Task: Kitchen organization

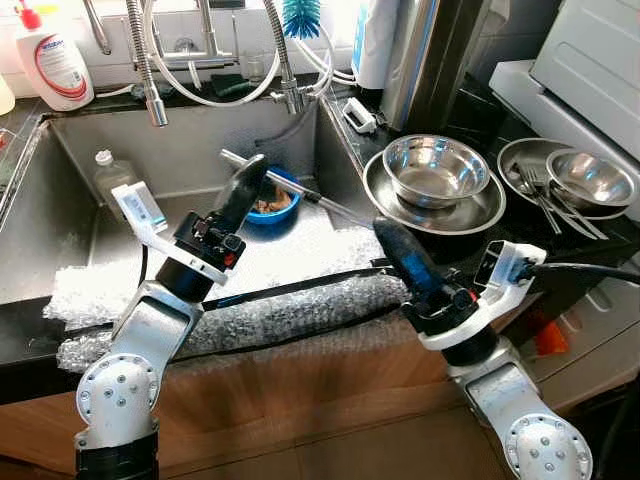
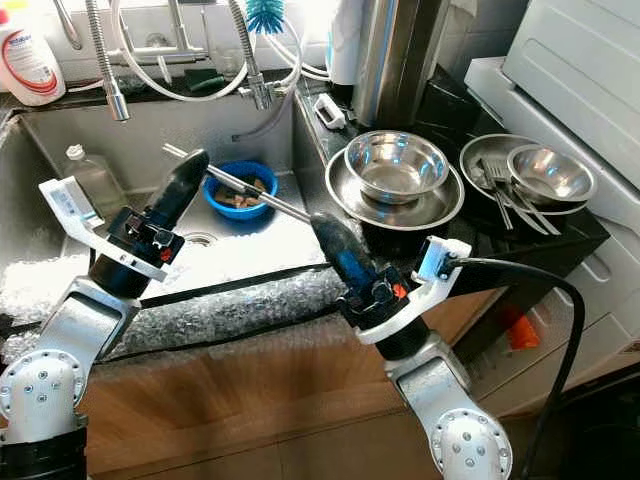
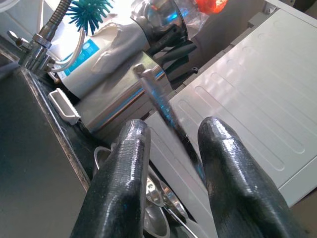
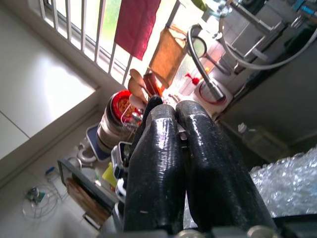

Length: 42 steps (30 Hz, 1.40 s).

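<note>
In the left eye view the left pincer hangs over the sink, its fingers closed narrowly on a long metal utensil whose shaft reaches from the sink toward the stacked steel bowls on the dark surface beside the sink. A blue bowl with food scraps sits in the sink behind the utensil, so judging by that, washing or clearing is not finished. The right eye view shows the right pincer at the sink's front edge, just beside the bubble wrap draped there, fingers closed on the end of the utensil. Beyond the sink, a second steel bowl rests on a plate with forks, seemingly already sorted. In the left wrist view the two fingers stand a little apart with the thin utensil shaft running between them. The right wrist view shows its fingers closed against each other, holding the end of the utensil. The job looks partway: one utensil in hand, the bowl and a bottle left in the sink.
</note>
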{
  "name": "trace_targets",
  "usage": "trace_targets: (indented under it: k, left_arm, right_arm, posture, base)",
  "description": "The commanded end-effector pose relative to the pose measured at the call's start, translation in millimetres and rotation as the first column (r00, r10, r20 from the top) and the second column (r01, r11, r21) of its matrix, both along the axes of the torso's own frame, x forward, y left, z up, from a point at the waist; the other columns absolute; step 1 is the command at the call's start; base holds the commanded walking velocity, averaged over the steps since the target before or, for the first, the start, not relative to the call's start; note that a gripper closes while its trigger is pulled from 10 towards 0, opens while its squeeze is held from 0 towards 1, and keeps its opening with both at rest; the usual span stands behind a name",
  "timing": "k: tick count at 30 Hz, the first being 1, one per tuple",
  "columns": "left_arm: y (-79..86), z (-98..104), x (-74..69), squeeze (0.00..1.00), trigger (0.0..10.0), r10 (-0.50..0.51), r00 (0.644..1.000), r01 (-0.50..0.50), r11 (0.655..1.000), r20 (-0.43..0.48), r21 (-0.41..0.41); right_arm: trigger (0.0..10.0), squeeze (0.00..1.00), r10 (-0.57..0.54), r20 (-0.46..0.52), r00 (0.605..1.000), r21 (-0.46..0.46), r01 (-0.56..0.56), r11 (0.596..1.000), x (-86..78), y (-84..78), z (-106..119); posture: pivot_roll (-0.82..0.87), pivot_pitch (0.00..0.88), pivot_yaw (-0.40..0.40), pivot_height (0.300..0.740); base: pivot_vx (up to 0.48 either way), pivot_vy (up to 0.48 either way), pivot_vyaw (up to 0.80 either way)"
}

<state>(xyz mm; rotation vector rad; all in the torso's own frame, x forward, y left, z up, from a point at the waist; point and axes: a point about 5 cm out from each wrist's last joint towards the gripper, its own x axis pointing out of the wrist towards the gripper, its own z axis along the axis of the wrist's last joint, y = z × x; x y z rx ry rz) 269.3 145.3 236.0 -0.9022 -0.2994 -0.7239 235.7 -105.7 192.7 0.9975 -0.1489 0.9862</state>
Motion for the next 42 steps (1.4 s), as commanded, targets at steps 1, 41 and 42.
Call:
trace_targets:
  k: [1, 41, 42]
  left_arm:
    - [-2.2, 4, -0.3, 0.0, 10.0, -0.014, 1.0, 0.014, 1.0, 0.018, -0.008]
    - [-4.4, -1, 2.6, 0.0, 0.0, -0.035, 0.998, 0.026, 0.988, -0.057, -0.153]
    - [-4.4, -1, 2.6, 0.0, 0.0, -0.035, 0.998, 0.026, 0.988, -0.057, -0.153]
  right_arm:
    - [10.0, 0.0, 0.019, 0.002, 1.0, -0.005, -0.019, 1.0, -2.1, 2.0, 0]
    - [10.0, 0.0, -0.085, 0.033, 0.996, -0.021, 0.086, 0.996, 12.3, -3.0, 1]
    - [10.0, 0.0, -0.086, 0.033, 0.996, -0.021, 0.087, 0.996, 12.4, -3.1, 1]
  posture:
    - [0.06, 0.12, -0.033, 0.74]
    - [0.06, 0.102, -0.028, 0.74]
    - [0.06, 0.102, -0.028, 0.74]
  base:
    - [0.0, 0.0, 0.0]
    - [0.0, 0.0, 0.0]
    - [0.0, 0.0, 0.0]
